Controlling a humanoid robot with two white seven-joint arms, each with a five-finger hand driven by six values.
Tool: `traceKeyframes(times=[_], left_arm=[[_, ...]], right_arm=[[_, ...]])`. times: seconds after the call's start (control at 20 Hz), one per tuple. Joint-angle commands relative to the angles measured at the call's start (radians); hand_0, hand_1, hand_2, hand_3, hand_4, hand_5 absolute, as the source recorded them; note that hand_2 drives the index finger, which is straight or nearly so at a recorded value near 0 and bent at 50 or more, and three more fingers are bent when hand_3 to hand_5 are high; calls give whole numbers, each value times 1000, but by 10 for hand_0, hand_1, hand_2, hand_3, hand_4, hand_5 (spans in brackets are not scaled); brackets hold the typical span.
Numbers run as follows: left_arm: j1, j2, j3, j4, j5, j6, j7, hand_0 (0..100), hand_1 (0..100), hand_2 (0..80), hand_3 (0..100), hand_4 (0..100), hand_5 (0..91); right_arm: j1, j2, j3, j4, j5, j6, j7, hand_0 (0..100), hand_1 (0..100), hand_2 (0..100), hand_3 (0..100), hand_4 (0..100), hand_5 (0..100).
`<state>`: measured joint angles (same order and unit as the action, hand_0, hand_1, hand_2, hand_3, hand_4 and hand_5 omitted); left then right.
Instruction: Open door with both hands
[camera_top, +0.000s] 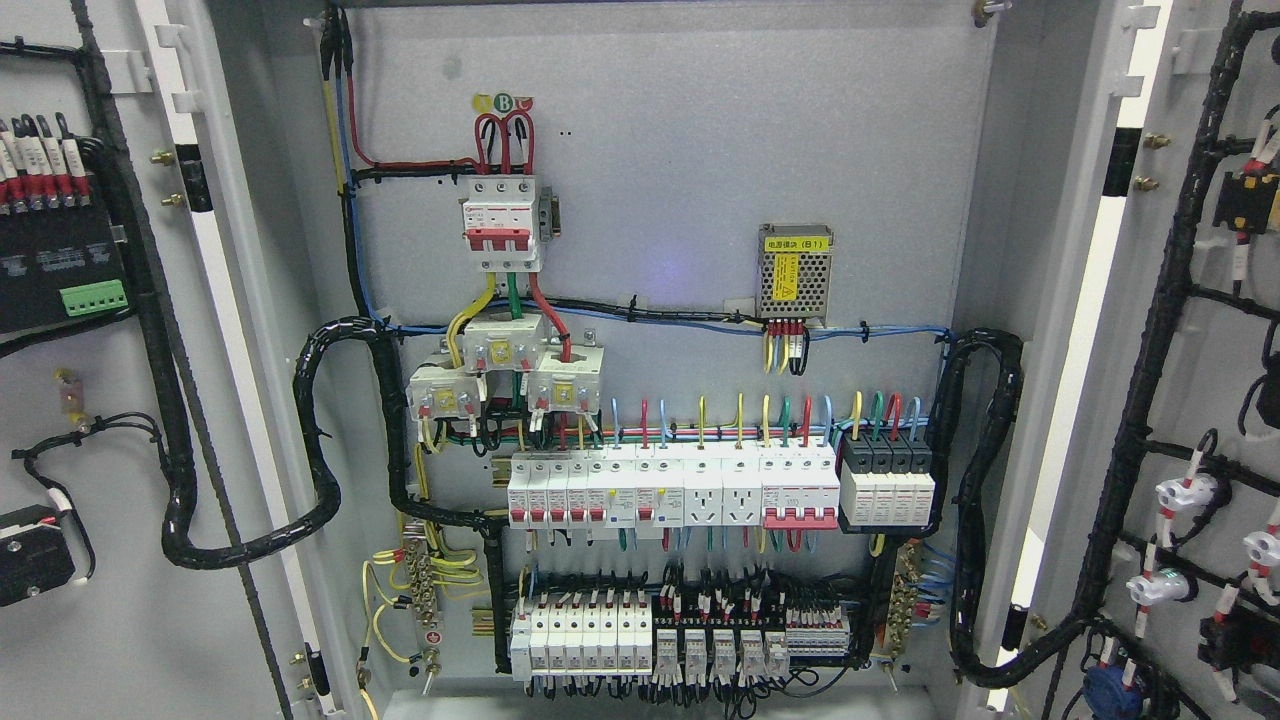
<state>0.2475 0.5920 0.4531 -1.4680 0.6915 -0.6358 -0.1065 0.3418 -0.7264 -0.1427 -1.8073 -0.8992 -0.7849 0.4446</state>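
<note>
Grey sheet-metal fills the head view: a pale grey steel electrical cabinet (660, 130) stands wide open, its back panel facing the camera. Both of its tall grey double doors are swung outward, the left door leaf (90, 600) at the picture's left edge and the right door leaf (1200, 330) at the right edge, each showing its inner face with black cable looms (250, 540) clipped along it. Each leaf's long axis runs vertically, tilting a little outward toward the top in this wide-angle picture, and each inner face turns in toward the cabinet's centre. Inside, a white three-pole main breaker with red toggles (500, 225) sits at upper centre, a small perforated metal power supply with a yellow label (795, 270) to its right, and a long row of white circuit breakers (670, 490) crosses the middle.

Neither robot hand appears anywhere in the picture, so whether fingers are spread or closed cannot be told. Judging by how the doors stand, the opening looks finished, with little or nothing left to do.
</note>
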Motion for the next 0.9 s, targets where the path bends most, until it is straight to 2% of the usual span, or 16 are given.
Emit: traceKeyframes(times=[0.0,0.25,0.4,0.6,0.85], left_arm=[[-43,28,-31,115,5,53,2,0,0,0,0,31,0],[-48,28,-31,114,2,51,2,0,0,0,0,31,0],[-45,28,-33,106,8,48,2,0,0,0,0,31,0],[-39,28,-50,62,13,44,1,0,0,0,0,31,0],[35,19,-47,-106,37,13,2,0,0,0,0,31,0]], right_arm=[[0,-2,-3,8,0,-136,-6,107,0,0,0,0,0],[0,4,-2,-1,0,-136,-6,107,0,0,0,0,0],[0,24,8,-23,0,-136,-6,107,0,0,0,0,0],[2,31,17,-44,0,-136,-6,107,0,0,0,0,0],[3,44,32,-76,0,-136,-6,107,0,0,0,0,0]])
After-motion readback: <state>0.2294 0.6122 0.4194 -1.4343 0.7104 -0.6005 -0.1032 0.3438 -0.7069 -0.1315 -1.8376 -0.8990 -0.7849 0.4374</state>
